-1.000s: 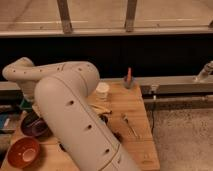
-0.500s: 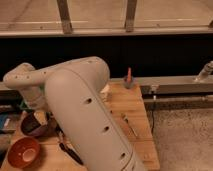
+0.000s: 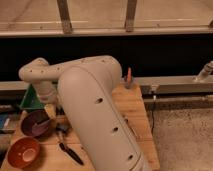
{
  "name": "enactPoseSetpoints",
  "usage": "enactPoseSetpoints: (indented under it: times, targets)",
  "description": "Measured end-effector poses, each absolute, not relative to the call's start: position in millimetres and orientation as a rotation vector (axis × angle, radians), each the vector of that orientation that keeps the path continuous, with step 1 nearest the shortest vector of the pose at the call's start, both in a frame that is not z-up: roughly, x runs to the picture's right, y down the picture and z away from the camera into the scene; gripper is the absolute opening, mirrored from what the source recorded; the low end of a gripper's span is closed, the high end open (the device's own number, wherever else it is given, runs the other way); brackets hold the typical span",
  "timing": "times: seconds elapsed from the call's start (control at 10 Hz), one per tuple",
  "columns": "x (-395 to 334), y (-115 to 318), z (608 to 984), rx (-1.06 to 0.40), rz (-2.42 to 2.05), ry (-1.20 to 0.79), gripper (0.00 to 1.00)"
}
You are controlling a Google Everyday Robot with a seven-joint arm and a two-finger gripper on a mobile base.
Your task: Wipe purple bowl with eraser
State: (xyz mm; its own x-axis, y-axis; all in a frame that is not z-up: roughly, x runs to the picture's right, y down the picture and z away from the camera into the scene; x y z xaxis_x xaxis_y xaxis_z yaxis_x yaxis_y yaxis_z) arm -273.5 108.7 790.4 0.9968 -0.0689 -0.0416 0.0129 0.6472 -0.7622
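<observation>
Just beside the purple bowl [image 3: 36,123], the gripper [image 3: 51,111] hangs with something pale at its tip, grip impossible to tell, wiping apparently unfinished.

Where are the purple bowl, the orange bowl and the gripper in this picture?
purple bowl [image 3: 34,123]: camera view, on its glossy inside.
orange bowl [image 3: 23,152]: camera view, on its inside, at the table's near left corner.
gripper [image 3: 50,111]: camera view, at the arm's lower end, just by the purple bowl's right rim.
</observation>
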Motion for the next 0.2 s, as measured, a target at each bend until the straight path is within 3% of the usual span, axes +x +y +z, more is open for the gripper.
enactPoseSetpoints:
  times: [0.2]
  targets:
    - [-282.2,102.0,792.1,-0.870,-0.080,0.032,0.02]
